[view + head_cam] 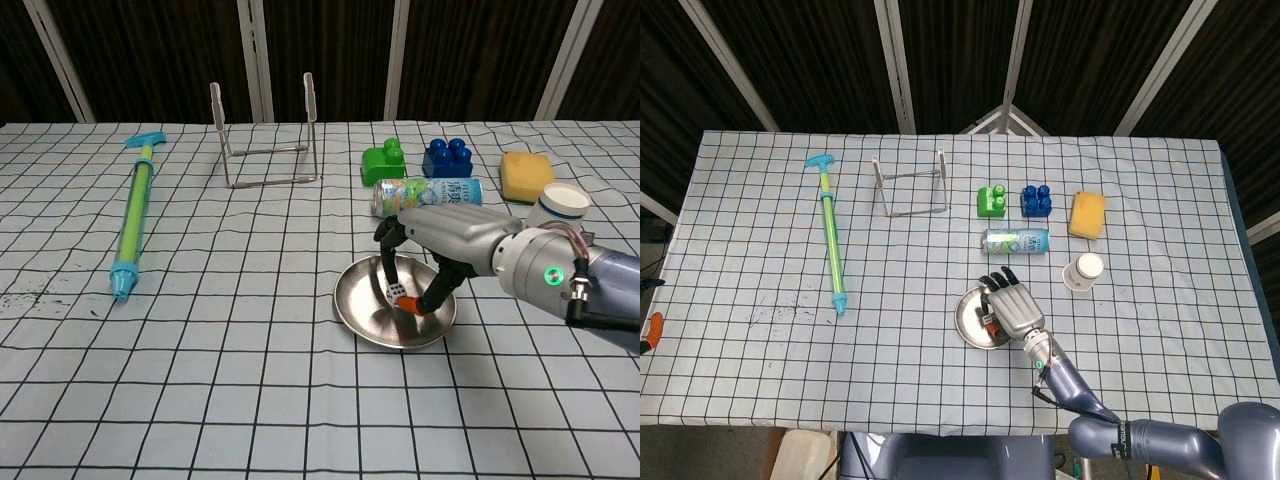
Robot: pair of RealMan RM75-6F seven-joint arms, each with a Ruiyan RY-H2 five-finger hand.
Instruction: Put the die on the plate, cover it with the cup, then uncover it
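Right robot hand [425,262] pinches the die [396,291] low over the plate [360,315], placing step in hand; next call: let go, then reach the cup [556,206] just beside.

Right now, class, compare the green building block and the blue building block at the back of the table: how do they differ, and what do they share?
The green block is lime green; the blue block is dark blue. The green block shows two studs on top and looks narrower; the blue block shows more studs and looks wider. The green block stands left of the blue block, which is nearer the yellow sponge. Both are studded toy bricks, upright, side by side behind the can.
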